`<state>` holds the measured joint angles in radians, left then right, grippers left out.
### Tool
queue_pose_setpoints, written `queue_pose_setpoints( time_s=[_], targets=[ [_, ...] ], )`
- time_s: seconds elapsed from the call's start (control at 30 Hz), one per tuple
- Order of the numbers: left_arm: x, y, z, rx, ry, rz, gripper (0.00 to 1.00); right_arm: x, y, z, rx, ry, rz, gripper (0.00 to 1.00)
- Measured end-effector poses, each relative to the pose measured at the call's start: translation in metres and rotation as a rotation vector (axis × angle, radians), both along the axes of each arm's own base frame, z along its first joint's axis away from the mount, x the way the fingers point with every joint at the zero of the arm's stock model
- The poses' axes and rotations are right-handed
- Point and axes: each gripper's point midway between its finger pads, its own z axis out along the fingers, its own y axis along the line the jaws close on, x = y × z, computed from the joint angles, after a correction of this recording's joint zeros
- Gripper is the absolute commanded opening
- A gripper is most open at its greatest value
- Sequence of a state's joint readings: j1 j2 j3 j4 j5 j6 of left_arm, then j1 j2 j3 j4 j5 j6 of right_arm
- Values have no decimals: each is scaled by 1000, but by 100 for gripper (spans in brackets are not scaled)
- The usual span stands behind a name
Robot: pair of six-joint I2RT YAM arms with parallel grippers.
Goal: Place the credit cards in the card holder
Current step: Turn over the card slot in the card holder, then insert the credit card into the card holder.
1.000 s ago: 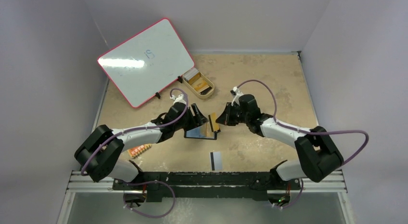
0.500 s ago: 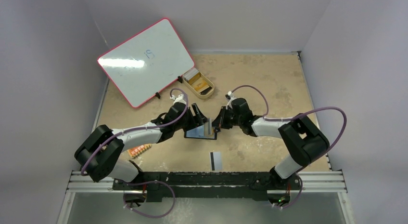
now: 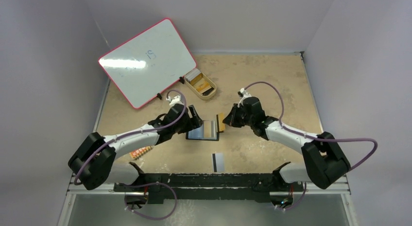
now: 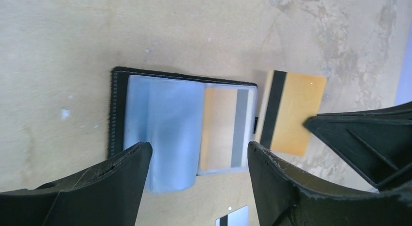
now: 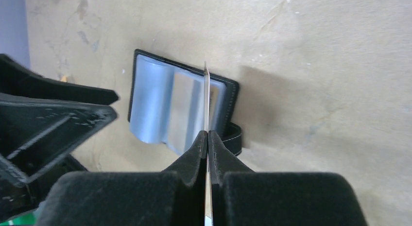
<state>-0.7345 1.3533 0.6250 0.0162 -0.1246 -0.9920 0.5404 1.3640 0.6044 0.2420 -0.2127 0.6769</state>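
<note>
The card holder (image 3: pixel 200 131) lies open on the table, grey-blue pockets up (image 4: pixel 165 121) (image 5: pixel 155 102). An orange card (image 4: pixel 221 129) shows through its right-hand pocket. My right gripper (image 3: pixel 225 120) (image 5: pixel 207 134) is shut on an orange-gold credit card with a black stripe (image 3: pixel 220 122) (image 4: pixel 291 112), held on edge just above the holder's right rim, edge-on (image 5: pixel 206 97) in the right wrist view. My left gripper (image 3: pixel 194 119) (image 4: pixel 199 148) hangs open over the holder's left side, holding nothing. A grey card with a black stripe (image 3: pixel 218 161) (image 4: pixel 233 218) lies flat nearer the bases.
A pink-framed whiteboard (image 3: pixel 145 60) leans at the back left. Beside it stands a tan oval tray (image 3: pixel 201 84). A small orange board (image 3: pixel 141 151) lies by the left arm. The holder's snap tab (image 5: pixel 233 141) sticks out on its right side.
My right gripper pushed in toward the holder with the card, then drew back to the right. My left gripper opened wider and moved slightly to the left.
</note>
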Motion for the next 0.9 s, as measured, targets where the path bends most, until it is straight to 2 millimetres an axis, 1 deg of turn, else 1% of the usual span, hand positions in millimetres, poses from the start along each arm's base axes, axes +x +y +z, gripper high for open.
queue_pose_setpoints(
  time_s=[0.1,0.17,0.23,0.3,0.4,0.47,0.53,0.63,0.7,0.9],
  targets=[
    [2,14,9,38,-21,46,72,1,-13,1,-55,-21,-19,0],
    [3,23,16,60,-38,81,69,1,-16,3,-76,-30,-16,0],
    [5,33,24,84,-56,117,62,3,-17,7,-86,-47,-10,0],
    [6,37,27,97,-66,137,54,6,-16,12,-85,-64,-7,0],
    [5,34,26,88,-62,124,49,9,-11,18,-60,-79,6,0],
    [5,27,26,62,-59,98,46,9,-6,20,-38,-76,15,0],
    [5,14,25,21,-51,57,42,9,1,19,-7,-63,30,0],
    [4,3,16,5,-29,15,41,8,11,15,41,-34,48,0],
    [2,0,7,12,-7,1,41,8,16,13,71,-22,56,0],
    [-2,6,-24,80,51,-2,36,5,28,0,128,33,75,0]
  ],
)
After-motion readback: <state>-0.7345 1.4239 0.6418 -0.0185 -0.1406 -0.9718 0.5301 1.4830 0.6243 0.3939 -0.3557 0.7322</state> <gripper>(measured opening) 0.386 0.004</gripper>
